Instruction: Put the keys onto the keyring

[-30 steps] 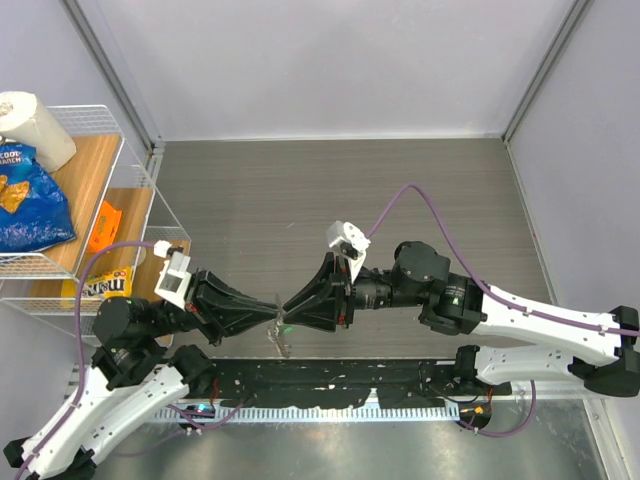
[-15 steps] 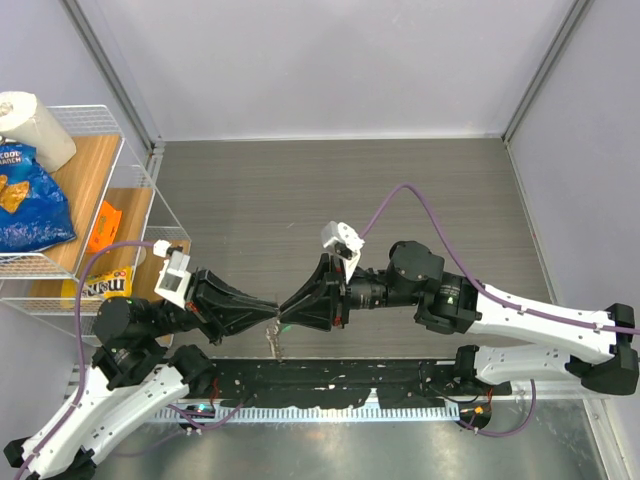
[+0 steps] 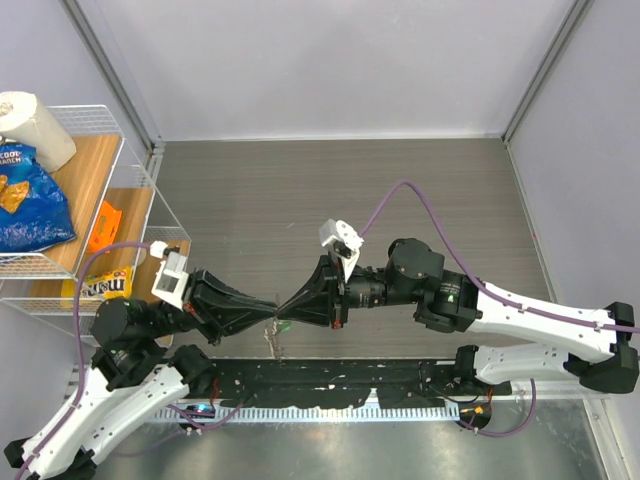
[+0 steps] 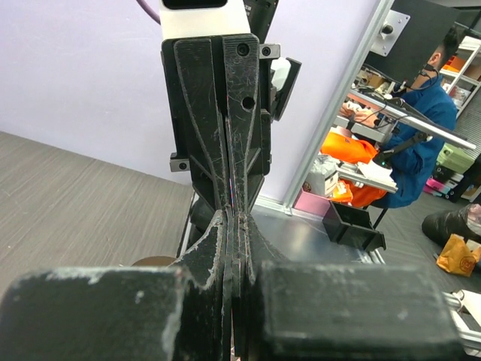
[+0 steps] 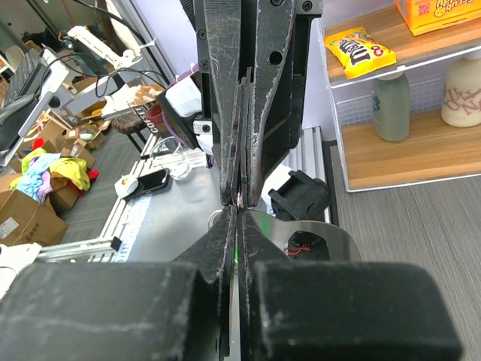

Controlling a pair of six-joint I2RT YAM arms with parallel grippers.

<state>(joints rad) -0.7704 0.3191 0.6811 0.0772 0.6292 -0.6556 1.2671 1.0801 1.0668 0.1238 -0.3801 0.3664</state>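
In the top view my left gripper (image 3: 270, 313) and right gripper (image 3: 284, 311) meet tip to tip just above the table's near edge. Both are shut. A sliver of green, the green key's head (image 5: 235, 254), shows between the right fingers. A small silver loop of the keyring (image 5: 213, 217) sticks out beside the left gripper's tips, which pinch it. A small silvery piece (image 3: 272, 344) hangs below the meeting point; I cannot tell whether it is chain or key. The blue key is hidden and the strap curves out beside the fingertips. In the left wrist view the left gripper (image 4: 233, 219) touches the right fingers (image 4: 248, 113).
A white wire shelf (image 3: 140, 205) stands at the left with a blue chip bag (image 3: 30, 200), a paper roll (image 3: 35, 125), an orange item (image 3: 103, 226) and a yellow candy packet (image 3: 107, 284). A black rail (image 3: 330, 380) runs along the near edge.
The right arm has pushed a little to the left and the left gripper has stayed in place, so the meeting point is nearly where it was. The right gripper has closed; the left stays shut.
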